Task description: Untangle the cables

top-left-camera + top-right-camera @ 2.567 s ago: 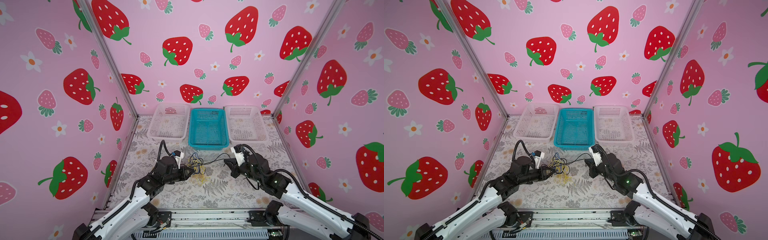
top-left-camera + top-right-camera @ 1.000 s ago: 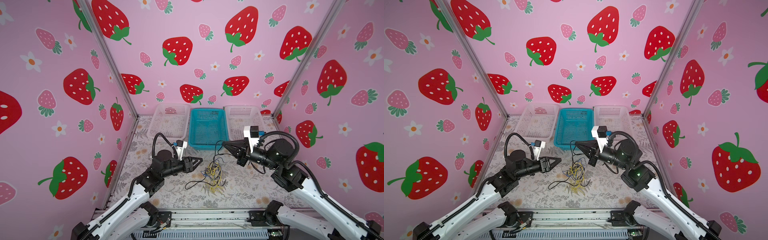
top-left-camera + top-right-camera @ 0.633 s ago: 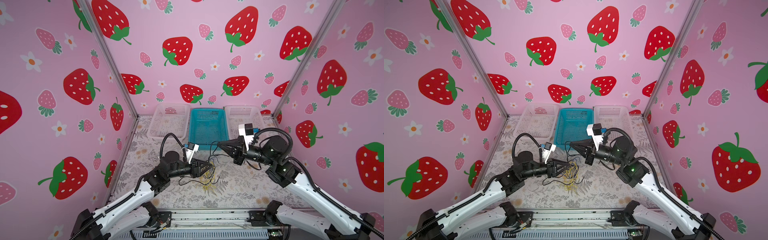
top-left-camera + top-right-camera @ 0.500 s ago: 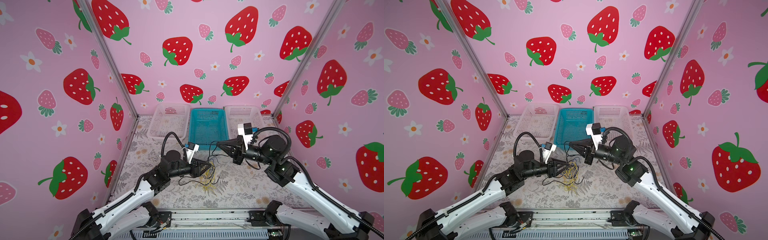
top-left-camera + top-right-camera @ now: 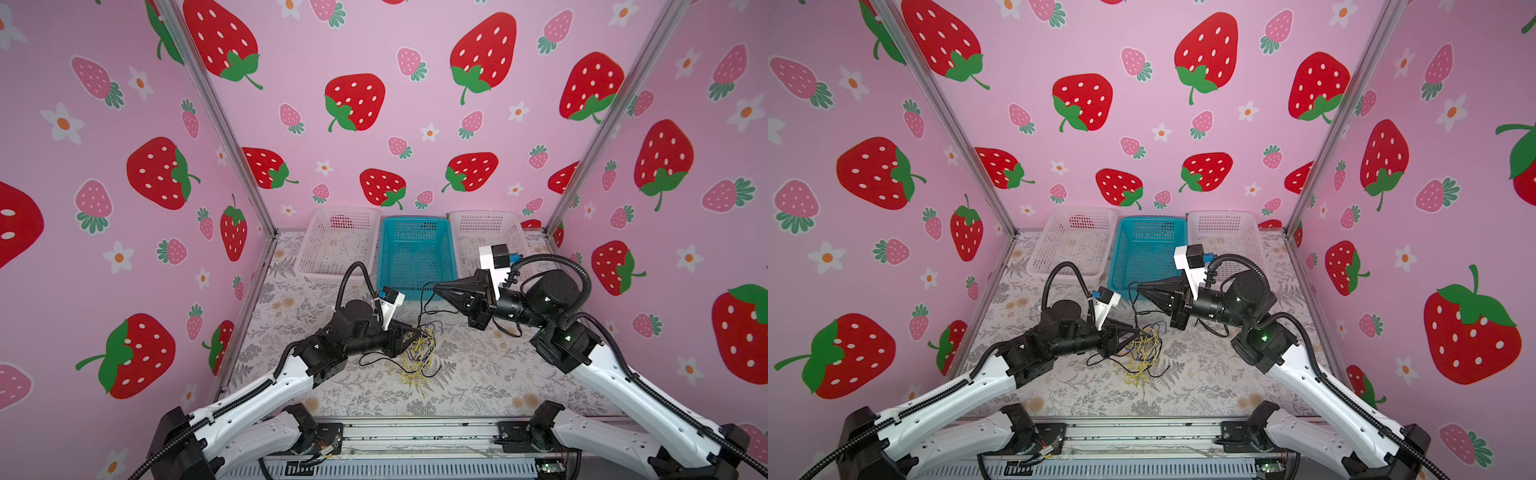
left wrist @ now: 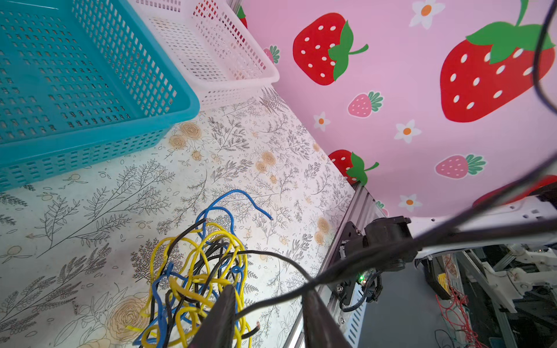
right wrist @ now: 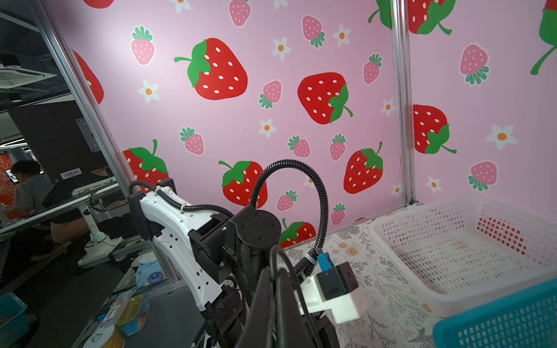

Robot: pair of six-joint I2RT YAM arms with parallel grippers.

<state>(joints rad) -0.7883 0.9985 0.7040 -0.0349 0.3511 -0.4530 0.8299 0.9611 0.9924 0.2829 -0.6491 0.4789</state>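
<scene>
Down front, mid-table, the cables [image 5: 417,359] lie in a yellow, blue and black knot on the floral table [image 5: 498,374]. The left gripper [image 5: 415,332] is well above the knot's edge, its fingers [image 6: 224,313] parted, with a black cable [image 5: 421,305] crossing the gap unpinched. That strand climbs to the right gripper [image 5: 436,287], raised above the table and clamped tight on it. Along the back wall stand the left white basket [image 5: 309,245], teal basket [image 5: 415,220] and right white basket [image 5: 486,216]. Outside the booth there's a barcode sticker [image 7: 70,174], too small to read.
</scene>
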